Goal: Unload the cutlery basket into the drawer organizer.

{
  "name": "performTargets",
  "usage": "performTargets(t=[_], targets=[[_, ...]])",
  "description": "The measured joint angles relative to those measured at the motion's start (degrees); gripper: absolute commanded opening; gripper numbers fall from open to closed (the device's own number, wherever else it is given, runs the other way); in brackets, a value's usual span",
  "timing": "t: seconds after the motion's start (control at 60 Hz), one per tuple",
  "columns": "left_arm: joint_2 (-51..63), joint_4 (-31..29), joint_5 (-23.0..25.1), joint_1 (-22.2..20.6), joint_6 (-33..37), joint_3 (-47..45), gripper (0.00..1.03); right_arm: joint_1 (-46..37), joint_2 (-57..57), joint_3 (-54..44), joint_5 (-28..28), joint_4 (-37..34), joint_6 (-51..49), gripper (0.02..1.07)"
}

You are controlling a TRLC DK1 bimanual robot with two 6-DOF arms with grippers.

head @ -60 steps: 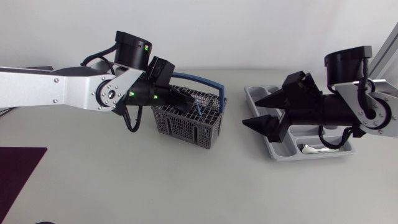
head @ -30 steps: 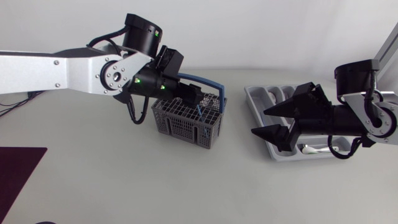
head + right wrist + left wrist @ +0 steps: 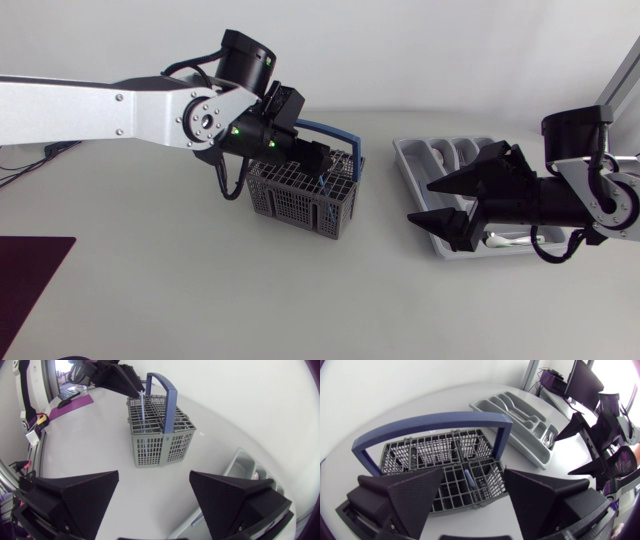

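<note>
While the left gripper (image 3: 473,474) gaped wide over the basket (image 3: 410,455), a blue utensil (image 3: 468,479) stood upright beneath. The right gripper (image 3: 420,202) lay distant, three o'clock.

Found no text, label, brand or number that could be read in any view; saw no legible sign either.
</note>
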Motion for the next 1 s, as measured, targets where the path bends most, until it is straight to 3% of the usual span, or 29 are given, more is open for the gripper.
performTargets(t=[0.383, 0.533, 1.0], targets=[[1.7, 0.0, -1.2, -0.6, 0.0, 0.0, 0.85, -0.3, -0.6, -0.5, -0.1, 0.0, -0.4, 1.03], [2.5, 0.0, -1.7, -0.7, 0.0, 0.3, 0.77, -0.6, -1.2, -0.9, -0.2, -0.5, -0.9, 1.03], [3.6, 0.5, -3.1, -0.7, 0.0, 1.0, 0.72, -1.7, -1.7, -1.3, -1.3, -1.5, -1.7, 1.03]])
